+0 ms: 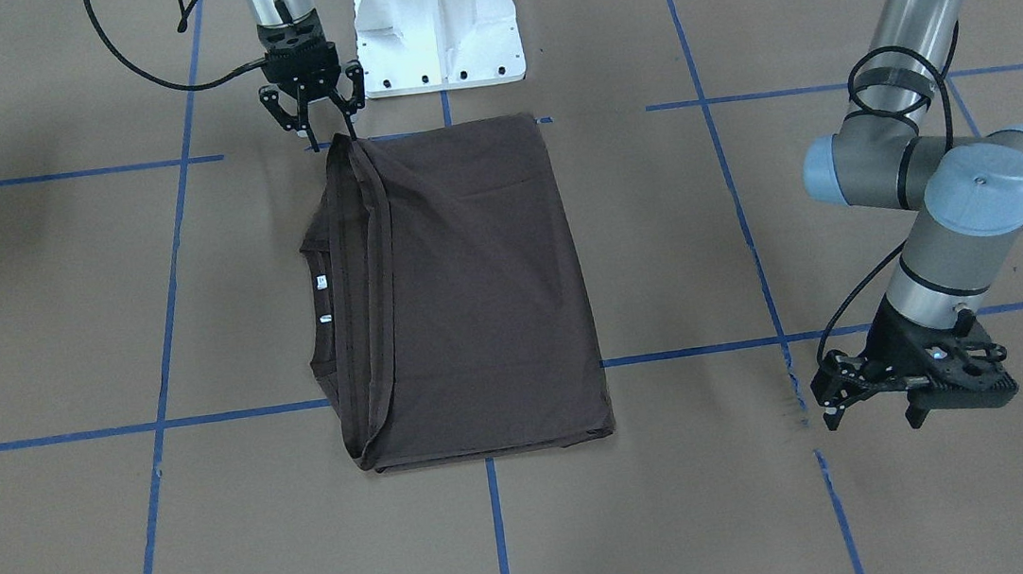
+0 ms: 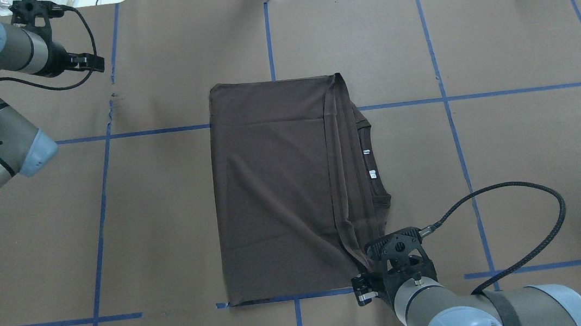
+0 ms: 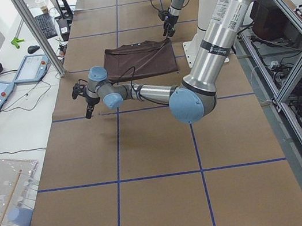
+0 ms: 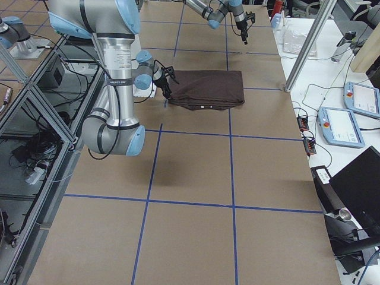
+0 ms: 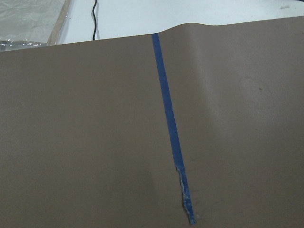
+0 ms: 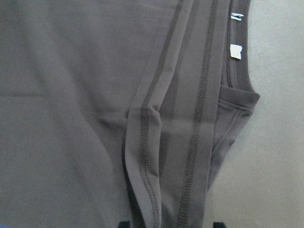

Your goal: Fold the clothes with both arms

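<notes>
The T-shirt [image 1: 474, 291] lies flat in the middle of the desk [image 1: 73, 542], already folded down to a neat rectangle. In the front-facing view its stitched hem bands [image 1: 368, 274] run down the left side of the bundle. The collar [image 1: 315, 298] and white neck tags [image 1: 320, 282] peek out just beyond them.

At the top left corner of that rectangle, the right hand [image 1: 329, 127] stands over the hem corner. Its fingers are spread apart, and the wrist view shows cloth between the two tips with no pinch on it.

The left hand [image 1: 869, 409] hangs low over bare desk at the lower right of the same view, well apart from the shirt. Its fingers are parted.

The fold looks well along, probably between one fold and the next. A further fold would call for the right hand to close on the layered hem corner, and for the left hand to travel across to the matching corner so both lift evenly.
</notes>
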Controlling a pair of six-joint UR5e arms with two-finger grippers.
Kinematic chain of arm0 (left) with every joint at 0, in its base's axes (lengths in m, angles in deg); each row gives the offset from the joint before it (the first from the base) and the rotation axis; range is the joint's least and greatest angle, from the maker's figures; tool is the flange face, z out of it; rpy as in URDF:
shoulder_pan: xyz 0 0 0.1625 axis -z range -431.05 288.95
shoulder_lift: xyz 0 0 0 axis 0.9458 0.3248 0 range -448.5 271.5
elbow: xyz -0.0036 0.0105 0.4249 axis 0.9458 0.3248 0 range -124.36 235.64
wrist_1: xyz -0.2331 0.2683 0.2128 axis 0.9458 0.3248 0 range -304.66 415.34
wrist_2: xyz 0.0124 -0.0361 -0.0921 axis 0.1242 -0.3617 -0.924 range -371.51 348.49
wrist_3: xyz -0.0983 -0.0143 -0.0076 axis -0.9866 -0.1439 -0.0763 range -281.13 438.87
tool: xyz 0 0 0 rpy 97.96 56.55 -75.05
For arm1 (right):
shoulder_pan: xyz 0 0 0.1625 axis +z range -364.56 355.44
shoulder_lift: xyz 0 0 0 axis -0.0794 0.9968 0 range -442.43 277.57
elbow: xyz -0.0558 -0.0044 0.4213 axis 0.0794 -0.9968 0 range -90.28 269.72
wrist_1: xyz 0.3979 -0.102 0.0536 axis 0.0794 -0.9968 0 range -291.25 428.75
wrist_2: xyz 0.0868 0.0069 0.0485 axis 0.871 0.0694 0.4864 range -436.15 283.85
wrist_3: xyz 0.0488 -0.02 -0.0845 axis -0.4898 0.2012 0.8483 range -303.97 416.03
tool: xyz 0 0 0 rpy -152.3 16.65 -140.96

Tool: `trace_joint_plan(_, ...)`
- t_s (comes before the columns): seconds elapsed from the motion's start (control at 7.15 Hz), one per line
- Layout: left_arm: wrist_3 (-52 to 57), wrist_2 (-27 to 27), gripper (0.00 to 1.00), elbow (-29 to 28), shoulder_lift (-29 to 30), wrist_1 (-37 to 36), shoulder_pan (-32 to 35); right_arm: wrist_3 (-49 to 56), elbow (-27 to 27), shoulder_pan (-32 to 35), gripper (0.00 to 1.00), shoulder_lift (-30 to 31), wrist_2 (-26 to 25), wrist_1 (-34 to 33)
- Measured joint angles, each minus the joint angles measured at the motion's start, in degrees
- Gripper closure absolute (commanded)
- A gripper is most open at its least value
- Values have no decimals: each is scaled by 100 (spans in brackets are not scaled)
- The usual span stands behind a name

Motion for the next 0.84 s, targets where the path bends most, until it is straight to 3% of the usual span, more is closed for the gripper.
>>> trace_joint_plan(0.14, 4, 0, 0, -3, 0, 0, -3, 190, -131, 34, 16, -198, 7, 0)
trace_joint_plan(0.28, 8, 0, 0, -6, 0, 0, -4, 273, -286, 42, 64, -356, 7, 2)
trace_joint_plan(0.56, 9, 0, 0, -7, 0, 0, -4, 390, -390, 61, 73, -485, 27, -11)
trace_joint_plan(0.84, 1, 0, 0, -7, -5, 0, -13, 635, -379, 109, 72, -464, 63, -43)
